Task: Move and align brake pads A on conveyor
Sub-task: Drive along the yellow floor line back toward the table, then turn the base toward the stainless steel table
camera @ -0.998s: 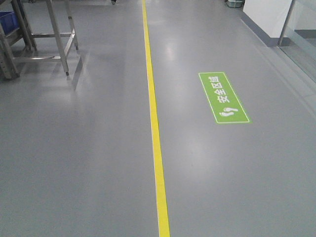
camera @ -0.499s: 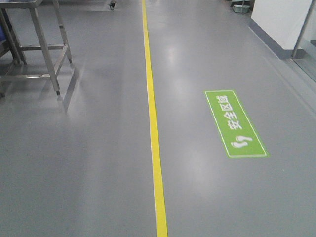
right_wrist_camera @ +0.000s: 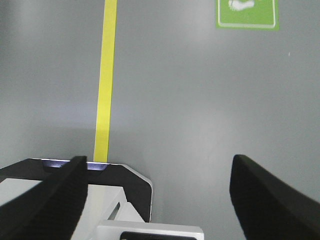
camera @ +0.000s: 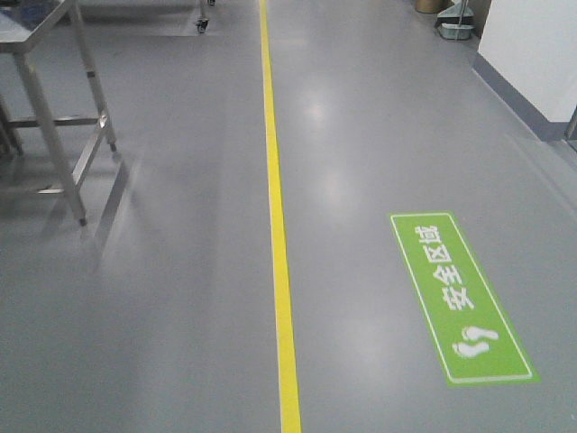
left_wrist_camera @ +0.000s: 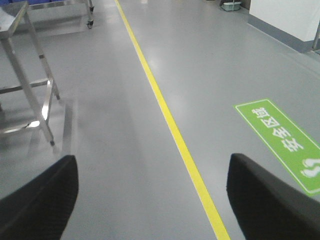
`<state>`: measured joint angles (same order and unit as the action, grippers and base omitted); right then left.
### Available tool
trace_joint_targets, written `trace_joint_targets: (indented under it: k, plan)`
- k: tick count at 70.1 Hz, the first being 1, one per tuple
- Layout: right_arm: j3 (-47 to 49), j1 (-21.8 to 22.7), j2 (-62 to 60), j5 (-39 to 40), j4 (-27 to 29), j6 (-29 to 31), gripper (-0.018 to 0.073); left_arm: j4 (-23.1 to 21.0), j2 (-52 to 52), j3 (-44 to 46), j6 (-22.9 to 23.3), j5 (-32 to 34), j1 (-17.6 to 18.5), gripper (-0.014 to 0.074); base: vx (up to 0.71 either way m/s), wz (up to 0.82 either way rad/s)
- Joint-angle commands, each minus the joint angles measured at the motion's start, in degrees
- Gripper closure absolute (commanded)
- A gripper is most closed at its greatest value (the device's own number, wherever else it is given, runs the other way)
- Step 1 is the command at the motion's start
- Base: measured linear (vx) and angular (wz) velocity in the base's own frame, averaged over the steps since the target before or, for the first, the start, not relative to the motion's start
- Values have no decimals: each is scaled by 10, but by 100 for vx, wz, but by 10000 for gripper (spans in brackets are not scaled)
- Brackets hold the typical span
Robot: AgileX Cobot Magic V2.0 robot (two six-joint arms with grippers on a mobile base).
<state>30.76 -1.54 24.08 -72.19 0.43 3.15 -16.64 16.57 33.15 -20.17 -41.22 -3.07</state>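
The brake pads A and the conveyor are out of view in every frame. Mostly grey factory floor shows. My left gripper [left_wrist_camera: 152,192] hangs over the floor, open, with its two black fingers [left_wrist_camera: 42,200] far apart and nothing between them. My right gripper [right_wrist_camera: 157,195] is likewise open and empty, pointing down at the floor above the robot's own black-and-white base [right_wrist_camera: 127,200]. Neither gripper shows in the front view.
A yellow floor line [camera: 275,225] runs straight ahead. A green safety-zone floor sign [camera: 460,298] lies right of it. A steel frame table [camera: 50,108] stands at the left, a white wall [camera: 532,54] at the far right, and a dustpan [camera: 453,25] beyond.
The whole view has slid: the green sign and the steel table have moved nearer and lower in the front view, so the base is rolling forward along the yellow line.
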Motion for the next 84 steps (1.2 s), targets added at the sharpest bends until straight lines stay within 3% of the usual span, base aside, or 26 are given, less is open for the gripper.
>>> trace_joint_targets:
  k: [1, 84]
  plan:
    - [15, 2, 6, -14, -4, 5, -6, -11, 6, 14, 0, 41, 2, 11, 81, -9]
    - [15, 2, 6, -13, -4, 5, -6, -11, 6, 14, 0, 42, 2, 11, 80, 1]
